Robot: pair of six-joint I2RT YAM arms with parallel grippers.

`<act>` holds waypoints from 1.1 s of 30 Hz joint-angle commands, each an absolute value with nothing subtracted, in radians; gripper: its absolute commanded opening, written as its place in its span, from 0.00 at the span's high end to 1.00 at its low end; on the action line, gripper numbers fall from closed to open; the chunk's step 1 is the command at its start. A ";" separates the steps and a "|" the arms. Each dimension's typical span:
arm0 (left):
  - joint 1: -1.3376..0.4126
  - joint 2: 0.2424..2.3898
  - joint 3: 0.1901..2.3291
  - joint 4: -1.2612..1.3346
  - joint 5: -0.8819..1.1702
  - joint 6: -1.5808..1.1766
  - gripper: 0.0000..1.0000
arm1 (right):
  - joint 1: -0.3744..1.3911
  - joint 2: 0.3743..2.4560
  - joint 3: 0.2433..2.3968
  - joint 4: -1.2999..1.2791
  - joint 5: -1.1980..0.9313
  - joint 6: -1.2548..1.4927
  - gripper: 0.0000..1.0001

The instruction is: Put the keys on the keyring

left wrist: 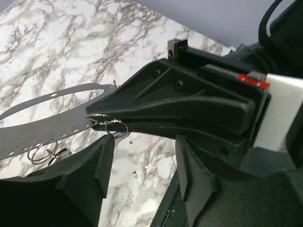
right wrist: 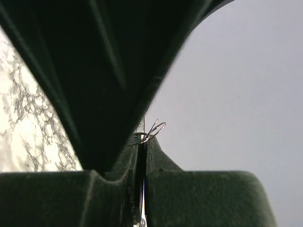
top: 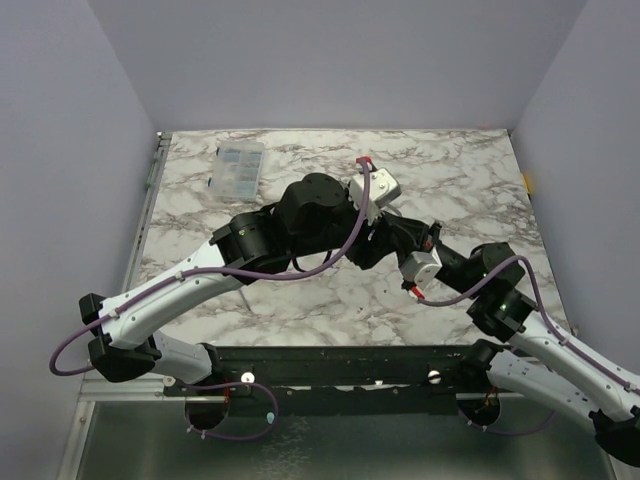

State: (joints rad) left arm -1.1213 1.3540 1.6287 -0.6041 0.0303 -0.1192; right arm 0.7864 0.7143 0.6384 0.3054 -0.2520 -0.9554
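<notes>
The keyring's pale grey band (left wrist: 47, 124), with small holes, runs left from my right gripper's fingertips (left wrist: 94, 118). Its thin metal ring (left wrist: 116, 126) hangs at those tips and also shows in the right wrist view (right wrist: 154, 130). My right gripper (right wrist: 142, 142) is shut on the band's end. My left gripper (left wrist: 144, 156) is open and empty, its fingers just below the ring. A second small ring with a small key-like piece (left wrist: 47, 153) hangs by the left finger; I cannot make it out clearly. From above, both grippers (top: 378, 242) meet over the table's middle and hide the keyring.
A clear plastic box (top: 238, 168) lies at the back left of the marble table (top: 480, 180). Grey walls close in the table on three sides. The arms' black base rail (top: 330, 365) runs along the near edge.
</notes>
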 commanded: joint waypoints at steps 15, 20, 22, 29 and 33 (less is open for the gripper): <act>-1.127 1.264 1.730 -0.931 0.121 0.255 0.51 | 0.795 0.613 0.637 0.307 -0.309 -0.851 0.99; -1.127 1.265 1.762 -0.952 0.129 0.356 0.55 | 0.795 0.567 0.637 0.235 -0.370 -0.799 0.99; -1.127 1.274 1.778 -0.959 0.143 0.385 0.56 | 0.795 0.551 0.633 0.213 -0.386 -0.780 0.99; -1.127 1.308 1.845 -0.959 0.225 0.510 0.57 | 0.795 0.516 0.637 0.129 -0.434 -0.737 0.99; -1.127 1.341 1.884 -0.966 0.236 0.543 0.46 | 0.795 0.505 0.645 0.091 -0.446 -0.734 1.00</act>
State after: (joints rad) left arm -1.1213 1.3098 1.8320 -0.9501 0.1829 0.4667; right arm 0.7864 0.5228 0.6365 0.1310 -0.4042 -0.7574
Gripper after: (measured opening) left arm 0.476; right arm 0.068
